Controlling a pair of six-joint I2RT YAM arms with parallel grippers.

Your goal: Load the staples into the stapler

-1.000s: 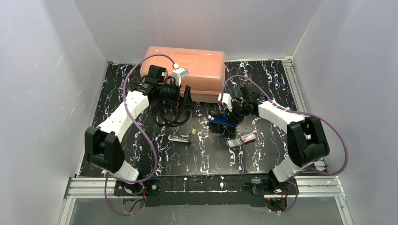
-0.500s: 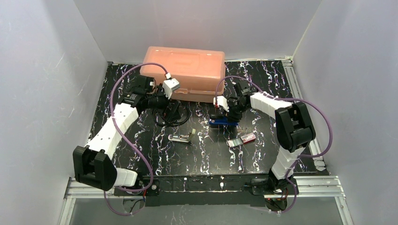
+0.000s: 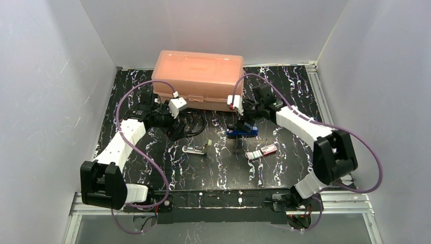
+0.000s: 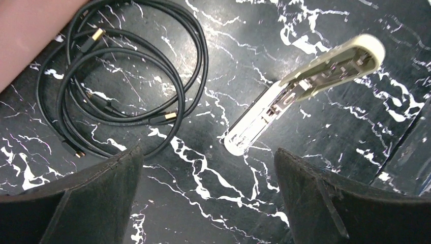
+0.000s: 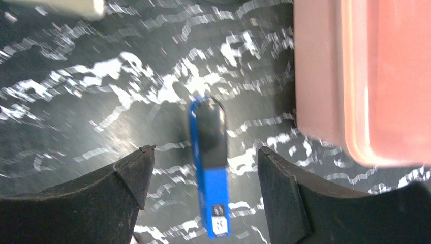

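My left arm (image 3: 124, 140) and right arm (image 3: 300, 124), white link shells, bulky black joint housings, purple cable (image 3: 118, 108) looped loosely along each, small white camera block (image 3: 177, 105) at each wrist, matte black tapered fingers (image 4: 76, 203), edges slightly scuffed

This is a robot test cell in a lab, not a home or a shop. Plain white walls (image 3: 51, 76) box me in at nine, twelve and three o'clock. The surface (image 3: 284, 168) is a black sheet veined with white, edged at six o'clock by a bare aluminium rail (image 3: 96, 202), where my left arm (image 3: 122, 142) and right arm (image 3: 300, 124) are bolted. Purple cables (image 3: 118, 109) loop loose along both arms. Wrist cameras look past my left fingers (image 4: 76, 203) and right fingers (image 5: 325, 203).
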